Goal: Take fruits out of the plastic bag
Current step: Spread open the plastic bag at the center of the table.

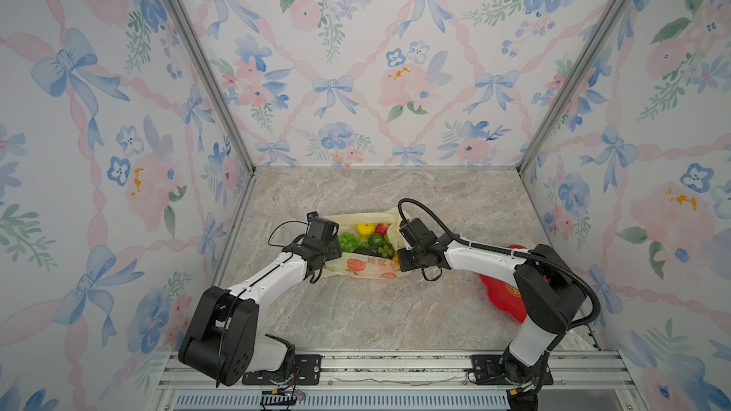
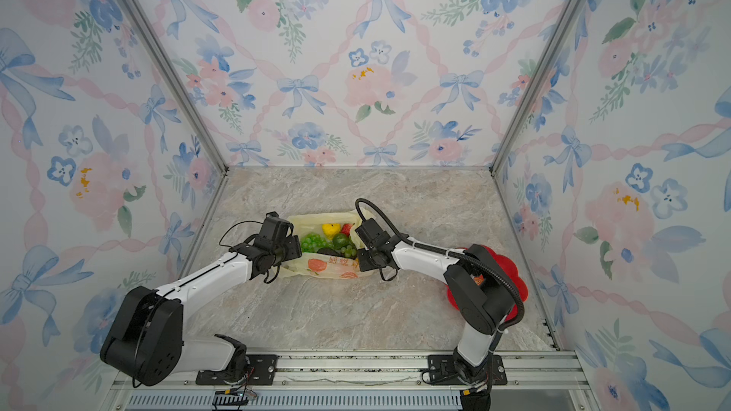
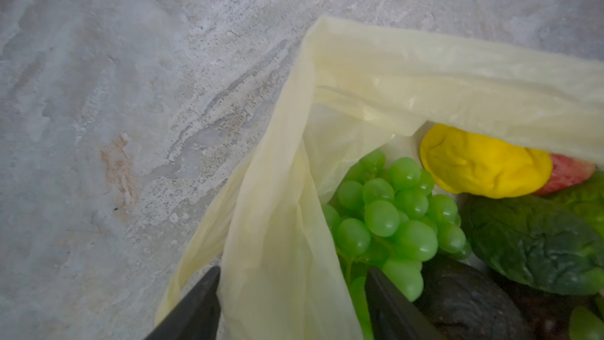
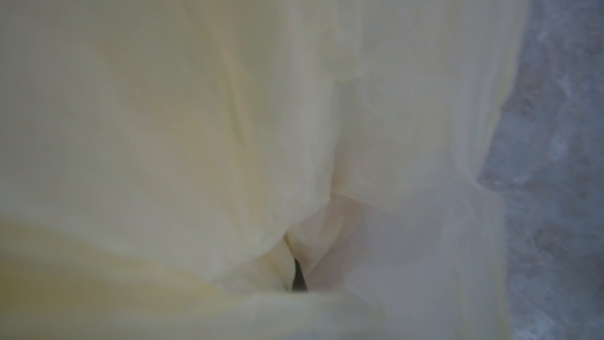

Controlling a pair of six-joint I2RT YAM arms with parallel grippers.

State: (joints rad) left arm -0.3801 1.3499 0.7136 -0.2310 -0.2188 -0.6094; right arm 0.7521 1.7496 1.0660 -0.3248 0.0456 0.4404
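Left gripper [image 3: 294,271], jaws parted astride the thin pale-yellow plastic bag [image 3: 425,76] wall, gripping nothing, should close on that film to hold the bag.

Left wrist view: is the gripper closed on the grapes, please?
No, the left gripper stands open around a fold of the plastic bag.

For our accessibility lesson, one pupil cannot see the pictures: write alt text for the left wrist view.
An open pale yellow bag holds green grapes, a yellow citrus, a strawberry, a green citrus and a dark avocado. The left claw stands open astride the bag's wall, above a marble table.
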